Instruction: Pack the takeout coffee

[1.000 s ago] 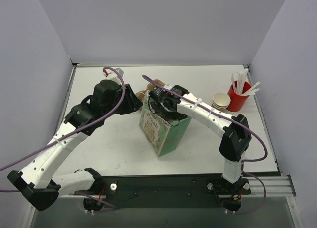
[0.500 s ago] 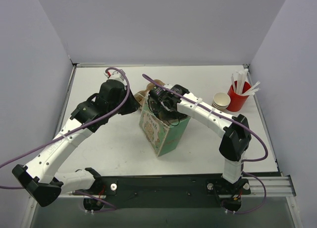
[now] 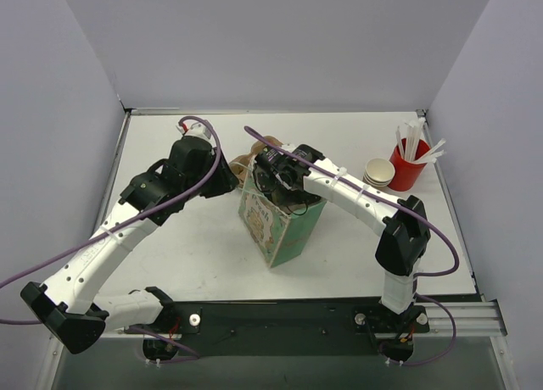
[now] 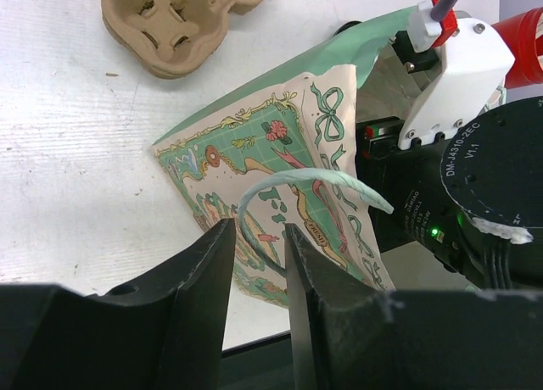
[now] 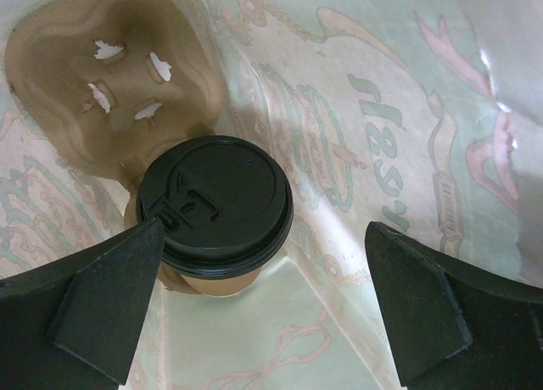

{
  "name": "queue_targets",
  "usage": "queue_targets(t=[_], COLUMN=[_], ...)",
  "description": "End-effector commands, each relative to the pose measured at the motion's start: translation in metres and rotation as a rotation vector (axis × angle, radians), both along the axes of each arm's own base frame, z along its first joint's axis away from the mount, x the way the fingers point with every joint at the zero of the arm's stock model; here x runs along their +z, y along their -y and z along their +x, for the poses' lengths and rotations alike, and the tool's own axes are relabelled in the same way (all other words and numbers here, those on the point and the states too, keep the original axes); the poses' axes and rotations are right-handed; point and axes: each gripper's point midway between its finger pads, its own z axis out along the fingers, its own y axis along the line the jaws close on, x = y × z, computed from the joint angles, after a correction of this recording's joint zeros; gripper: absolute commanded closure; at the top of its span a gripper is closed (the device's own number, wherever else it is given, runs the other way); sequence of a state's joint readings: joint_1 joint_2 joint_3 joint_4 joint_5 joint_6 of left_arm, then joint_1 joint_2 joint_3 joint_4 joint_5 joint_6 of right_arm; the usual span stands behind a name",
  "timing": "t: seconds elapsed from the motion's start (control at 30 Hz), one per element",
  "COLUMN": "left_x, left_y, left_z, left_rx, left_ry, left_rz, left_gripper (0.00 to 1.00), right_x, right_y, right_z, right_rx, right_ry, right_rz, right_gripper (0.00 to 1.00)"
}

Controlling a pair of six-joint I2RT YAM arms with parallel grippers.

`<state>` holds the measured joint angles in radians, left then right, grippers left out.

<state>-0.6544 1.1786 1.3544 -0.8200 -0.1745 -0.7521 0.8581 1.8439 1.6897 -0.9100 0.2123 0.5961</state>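
The takeout coffee, black-lidded, sat in a pulp carrier on the floor of the paper bag, with an empty pocket at its eleven o'clock. The right gripper hung above, jaws wide and empty. At the bag's nine o'clock, the left gripper straddled the handle with narrow jaws; whether they gripped it I cannot tell. Placing looked done, and the next move calls for the right arm to lift straight out.

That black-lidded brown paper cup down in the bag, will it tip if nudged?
Probably not easily: the black-lidded brown paper cup seems to sit in a pocket of the moulded brown pulp carrier. Its lid looks fully seated, so spills seem unlikely. Its paper wall may dent under squeezing.
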Motion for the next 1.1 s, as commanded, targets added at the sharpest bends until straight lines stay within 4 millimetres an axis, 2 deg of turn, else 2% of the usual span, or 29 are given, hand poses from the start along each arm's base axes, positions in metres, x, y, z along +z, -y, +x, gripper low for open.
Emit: queue_targets(t=[0.0, 0.2, 0.23, 0.4, 0.67, 1.07], left_x=[0.013, 0.008, 0.009, 0.011, 0.015, 0.007], left_y=[0.009, 0.004, 0.003, -0.004, -0.012, -0.024], left_z=[0.007, 0.008, 0.008, 0.007, 0.0, -0.009], left_rx=[-0.005, 0.007, 0.011, 0.018, -0.002, 0.025], left_ry=[0.038, 0.039, 0.041, 0.045, 0.067, 0.022], left_rz=[-0.071, -0.051, -0.05, -0.021, 0.005, 0.046], left_gripper=[0.63, 0.97, 1.0, 1.0, 1.0, 1.0], right_x=[0.015, 0.022, 0.023, 0.028, 0.056, 0.088], right_y=[0.006, 0.009, 0.011, 0.014, 0.005, -0.002], right_z=[0.001, 0.004, 0.006, 0.01, 0.014, 0.0], right_rx=[-0.015, -0.016, -0.022, -0.022, -0.007, 0.023], right_ry=[0.017, 0.036, 0.037, 0.046, 0.074, 0.082], right_rz=[-0.014, -0.013, -0.016, -0.014, 0.06, 0.128], right_gripper=[0.0, 0.0, 0.0, 0.0, 0.0, 0.0])
